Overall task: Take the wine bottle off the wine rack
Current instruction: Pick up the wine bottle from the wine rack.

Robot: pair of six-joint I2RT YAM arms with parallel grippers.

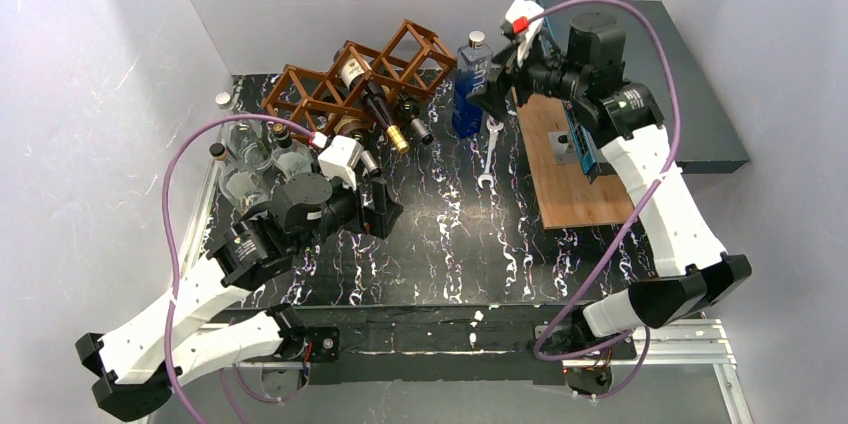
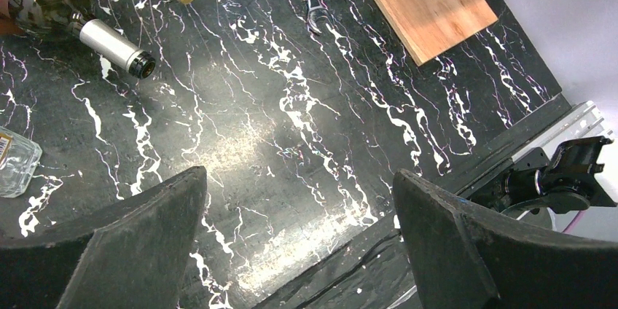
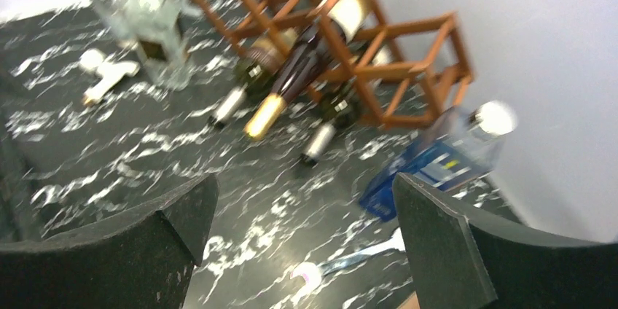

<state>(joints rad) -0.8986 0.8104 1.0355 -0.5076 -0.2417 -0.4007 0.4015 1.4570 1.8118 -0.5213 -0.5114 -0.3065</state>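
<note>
1. Nothing can be read for certain.
2. Blue bottle (image 1: 470,84), far edge of the surface (image 1: 450,234): pale lettering, too small.
3. Gold-capped bottle (image 1: 378,109): cream label (image 1: 352,72), print illegible.
4. Silver-capped bottle (image 2: 73,17): label letters cut off by the frame, unreadable.

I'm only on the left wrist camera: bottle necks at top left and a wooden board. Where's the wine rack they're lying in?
Observer: The wine rack stands at the far side of the table.
Operator: Which bottle sits highest?
Observer: The gold-foil bottle, its base in an upper cell, neck slanting down.
Operator: And the right gripper?
Observer: The right gripper is open and empty, near an upright blue bottle right of the rack.
</note>
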